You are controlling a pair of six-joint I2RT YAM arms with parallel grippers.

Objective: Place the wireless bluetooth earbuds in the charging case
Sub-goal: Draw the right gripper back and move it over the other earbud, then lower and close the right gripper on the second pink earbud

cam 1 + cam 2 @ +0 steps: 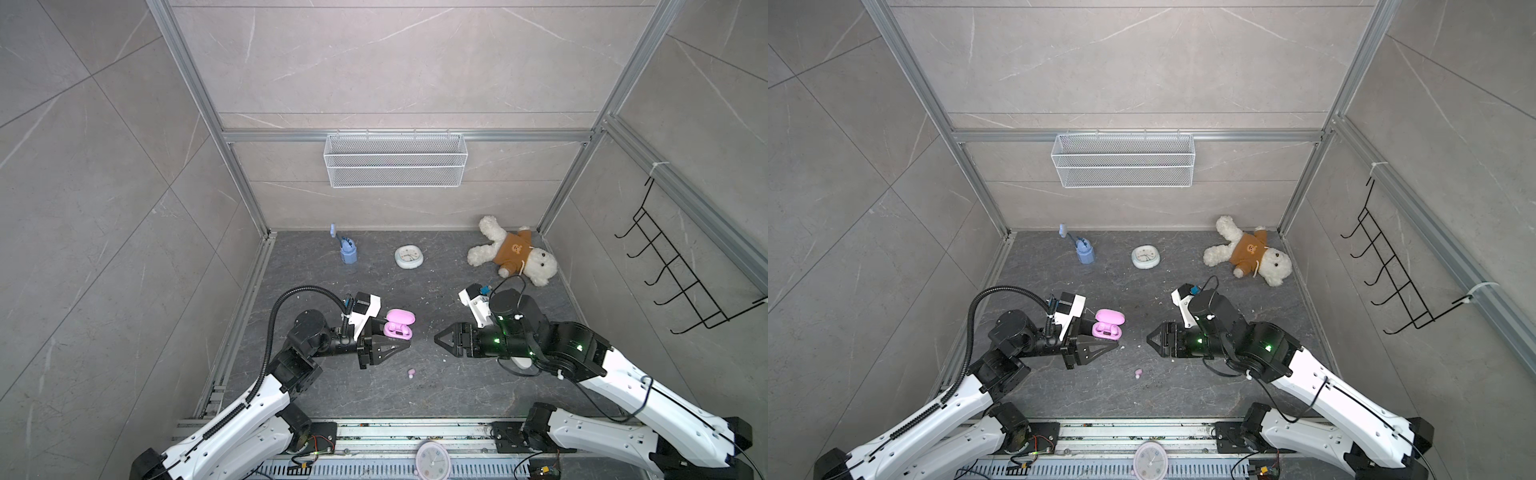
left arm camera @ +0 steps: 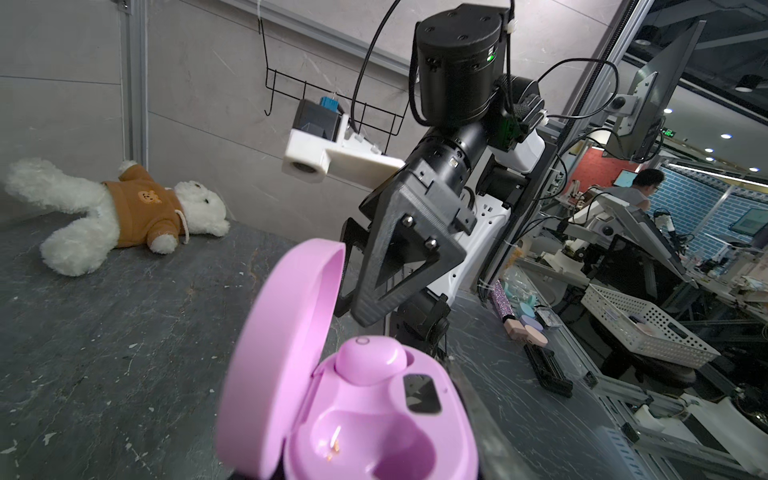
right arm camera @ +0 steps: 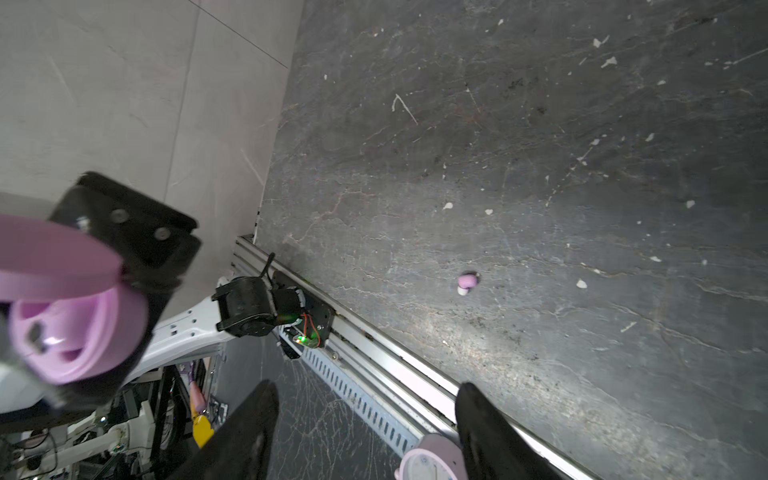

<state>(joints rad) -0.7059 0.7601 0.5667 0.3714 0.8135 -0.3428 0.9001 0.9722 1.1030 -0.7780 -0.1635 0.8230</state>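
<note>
Near the middle of the dark worktop (image 1: 457,395), the left gripper (image 1: 398,336) is clamped on the pink charging case (image 1: 398,328), lifted clear of the surface. The case's long axis runs side to side in both top views, its hollow face up and its lid swung open toward the back wall. In the left wrist view a glossy pink earbud (image 2: 370,359) sits in one socket; the neighbouring socket shows bare gold contacts. A loose earbud (image 1: 411,372), pink with a white tip, lies nearer the front edge, its tip pointing frontward. The right gripper (image 1: 440,338) faces the case with jaws apart, holding nothing.
</note>
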